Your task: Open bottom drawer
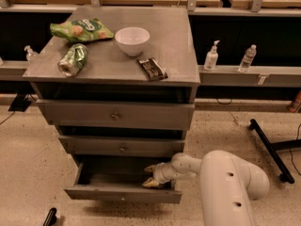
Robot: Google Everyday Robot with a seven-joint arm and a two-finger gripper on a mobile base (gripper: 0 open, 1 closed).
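The bottom drawer of the grey cabinet stands pulled out toward the camera, its dark inside showing. Its slim front panel carries a small round knob. My gripper reaches in from the right and sits inside the drawer's right half, just behind the front panel. Its two pale fingertips are spread apart, one above the other, and nothing shows between them. The white arm fills the lower right of the view. The two drawers above are pushed in.
On the cabinet top lie a green chip bag, a green can, a white bowl and a dark snack bar. Two bottles stand on the shelf at right. A black stand leg crosses the floor at right.
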